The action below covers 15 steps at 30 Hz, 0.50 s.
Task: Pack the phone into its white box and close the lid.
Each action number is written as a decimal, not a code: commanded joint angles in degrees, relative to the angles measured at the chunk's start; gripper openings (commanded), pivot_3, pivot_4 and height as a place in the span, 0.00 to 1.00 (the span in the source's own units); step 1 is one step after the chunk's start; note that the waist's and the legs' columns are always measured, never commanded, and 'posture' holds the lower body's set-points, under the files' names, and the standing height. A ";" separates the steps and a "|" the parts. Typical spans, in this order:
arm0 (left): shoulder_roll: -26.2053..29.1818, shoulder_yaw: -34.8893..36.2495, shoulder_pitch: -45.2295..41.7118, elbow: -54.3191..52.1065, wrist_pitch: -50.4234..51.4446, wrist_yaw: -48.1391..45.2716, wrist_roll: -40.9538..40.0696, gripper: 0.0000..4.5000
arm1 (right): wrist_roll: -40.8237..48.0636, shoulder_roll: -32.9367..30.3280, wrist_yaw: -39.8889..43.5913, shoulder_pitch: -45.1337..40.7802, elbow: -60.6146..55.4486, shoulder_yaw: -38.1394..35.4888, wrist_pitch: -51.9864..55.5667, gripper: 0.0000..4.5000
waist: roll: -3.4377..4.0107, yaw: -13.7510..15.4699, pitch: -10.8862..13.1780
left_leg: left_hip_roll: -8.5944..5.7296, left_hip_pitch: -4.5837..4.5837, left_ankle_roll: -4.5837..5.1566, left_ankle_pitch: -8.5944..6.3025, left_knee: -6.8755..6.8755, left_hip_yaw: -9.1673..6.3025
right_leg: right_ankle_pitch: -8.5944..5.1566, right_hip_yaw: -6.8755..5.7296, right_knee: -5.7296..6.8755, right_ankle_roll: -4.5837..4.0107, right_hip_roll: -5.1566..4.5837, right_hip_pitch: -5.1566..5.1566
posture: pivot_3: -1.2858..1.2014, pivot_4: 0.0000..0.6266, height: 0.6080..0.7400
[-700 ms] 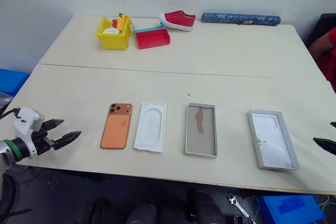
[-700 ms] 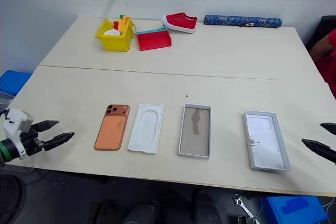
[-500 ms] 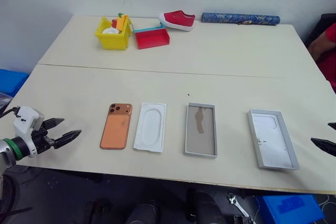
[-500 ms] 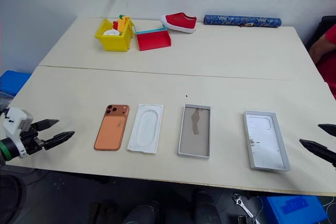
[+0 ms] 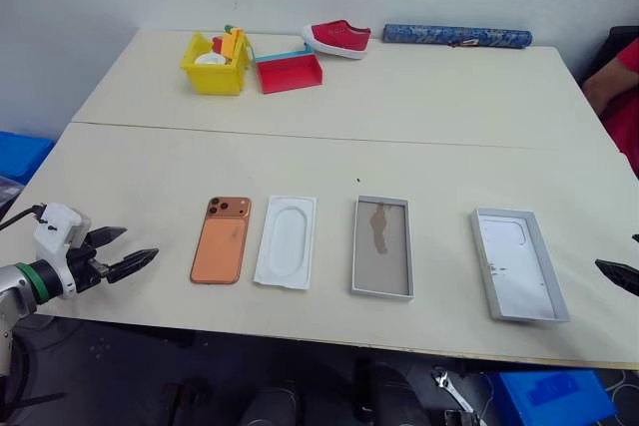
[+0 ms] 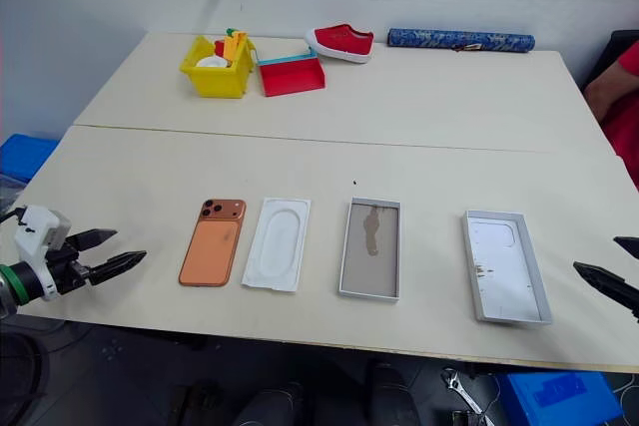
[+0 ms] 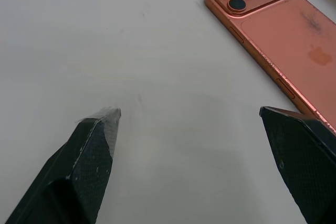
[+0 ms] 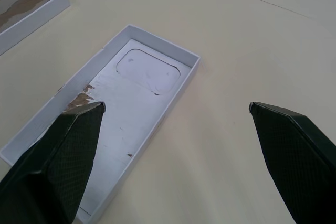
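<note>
Left end effector [image 5: 128, 251]: released, its two black fingers spread with nothing between them; it hovers at the counter's near left edge, to the left of the phone and apart from it, tips aimed toward it.
Phone [image 5: 222, 239]: the landmark for the row; it lies flat and face down on the counter [image 5: 419, 97], copper-orange back up, camera bump at the far corner. In the left wrist view it lies [image 7: 278, 35] just beyond the fingertips [image 7: 97, 129], off to one side, untouched.
Insert [image 5: 287, 241]: flat, white, with an oval recess, just right of the phone, parallel to it and not touching it.
White box [image 5: 382, 246]: right of the phone past the insert, open side up, grey-brown floor with a dark brown smudge; nothing lies in it.
Lid [image 5: 518, 264]: farthest right of the phone, well apart from it, inner face up with a faint camera outline at its far end, and slightly turned out of line with the row.
Right end effector [image 6: 611, 273]: released, fingers spread and holding nothing; it hovers at the counter's right edge, far right of the phone and near the lid's right side, which lies [image 8: 126, 114] ahead of its fingertips [image 8: 79, 124] without contact.
Far end of the counter: well beyond the phone, a yellow bin [image 5: 216, 63], a red tray [image 5: 290, 71], a red shoe [image 5: 337, 37] and a blue patterned roll [image 5: 457, 36].
</note>
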 commanded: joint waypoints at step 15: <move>1.26 -7.54 -11.41 -18.89 31.12 -1.81 -20.13 0.99 | 11.29 0.04 -7.21 -5.80 -30.42 4.90 10.92 1.00 | -0.01 -0.04 0.01 | 0.00 -0.02 -0.01 0.01 0.04 -0.02 | 0.01 -0.02 0.06 0.03 0.01 -0.03 | 0.52 0.24 1.00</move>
